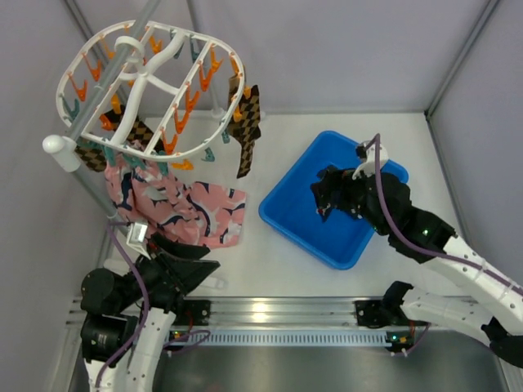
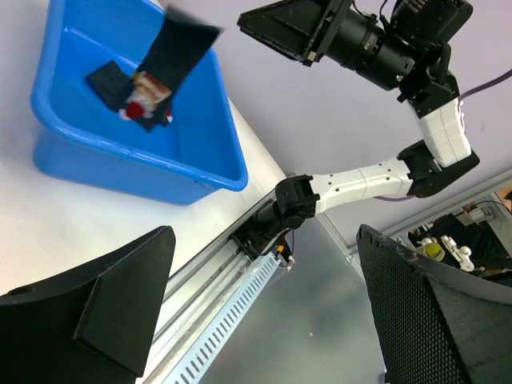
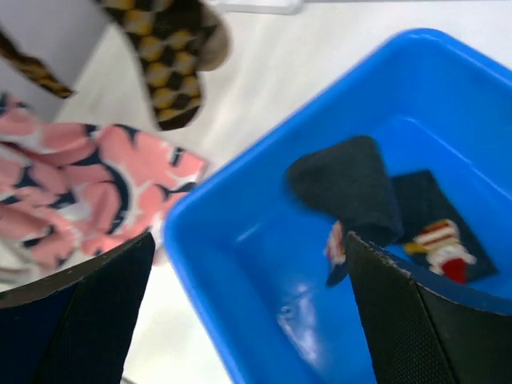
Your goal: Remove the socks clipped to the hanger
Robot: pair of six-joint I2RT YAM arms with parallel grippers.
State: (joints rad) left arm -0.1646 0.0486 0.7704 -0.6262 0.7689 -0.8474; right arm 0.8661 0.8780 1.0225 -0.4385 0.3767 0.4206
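Top view: the hanger (image 1: 143, 82) is up at the far left on its pole (image 1: 98, 104), and socks are still clipped to it. A checkered sock (image 1: 247, 122) hangs off its right side, and the pink socks (image 1: 192, 211) trail from the near rim. More checkered fabric shows at the left by the pole. The left gripper (image 1: 196, 260) sits low, just below the pink socks, with its fingers spread. Over on the right, the right gripper (image 1: 325, 196) is above the blue bin (image 1: 302, 237) on the table (image 1: 245, 269).

Left wrist view: the left gripper (image 2: 264, 240) is wide open with nothing between its fingers. Beyond it is the bin (image 2: 120, 152). A navy sock (image 2: 180, 44), blurred, slants up out of the bin and is clear of the right gripper (image 2: 280, 24). A sock with a red-and-white mark (image 2: 144, 100) lies inside.

Right wrist view: the right gripper (image 3: 250, 240) is released, its fingers well apart and holding nothing. Below it, the navy sock (image 3: 352, 184) is falling into the bin (image 3: 264, 320), above the marked sock (image 3: 440, 240). Off to the left, the checkered sock (image 3: 168, 56) and the pink socks (image 3: 96, 184) lie outside the bin.
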